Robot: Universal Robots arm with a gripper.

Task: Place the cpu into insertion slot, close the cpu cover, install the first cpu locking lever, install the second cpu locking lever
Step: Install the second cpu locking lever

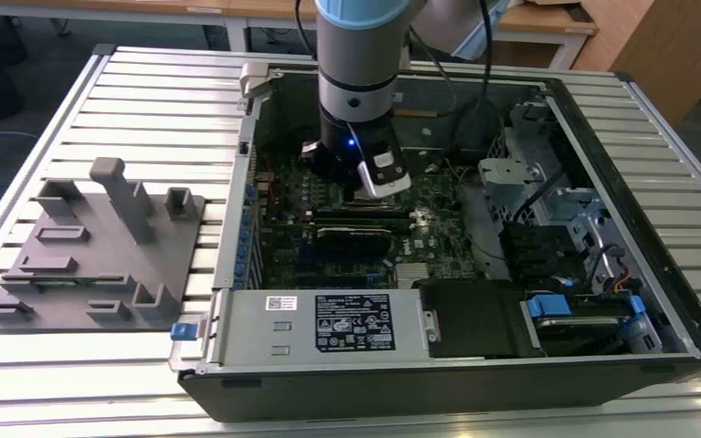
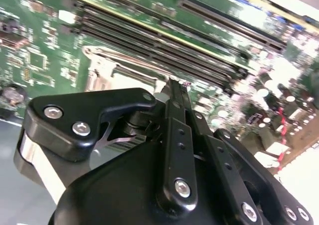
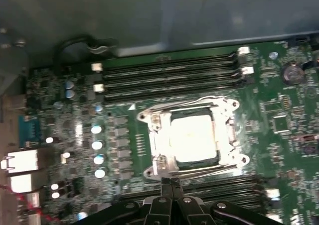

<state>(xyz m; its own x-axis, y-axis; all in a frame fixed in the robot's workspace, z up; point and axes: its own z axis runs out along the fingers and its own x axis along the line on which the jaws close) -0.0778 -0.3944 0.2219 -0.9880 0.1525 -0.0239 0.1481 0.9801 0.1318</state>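
The claw (image 3: pixel 169 186) hovers low over the motherboard (image 3: pixel 279 150) inside the open computer case (image 1: pixel 473 383), its fingers pressed together and holding nothing. The cpu (image 3: pixel 194 138) already sits in the insertion slot (image 3: pixel 227 135) (pale square top showing), with the cpu cover (image 3: pixel 149 119) lying framed around it.

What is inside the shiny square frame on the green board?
In the first wrist view, the cpu, pale and flat, sits inside the cpu cover. The insertion slot beneath is hidden by it. The gripper sits near the frame's edge.
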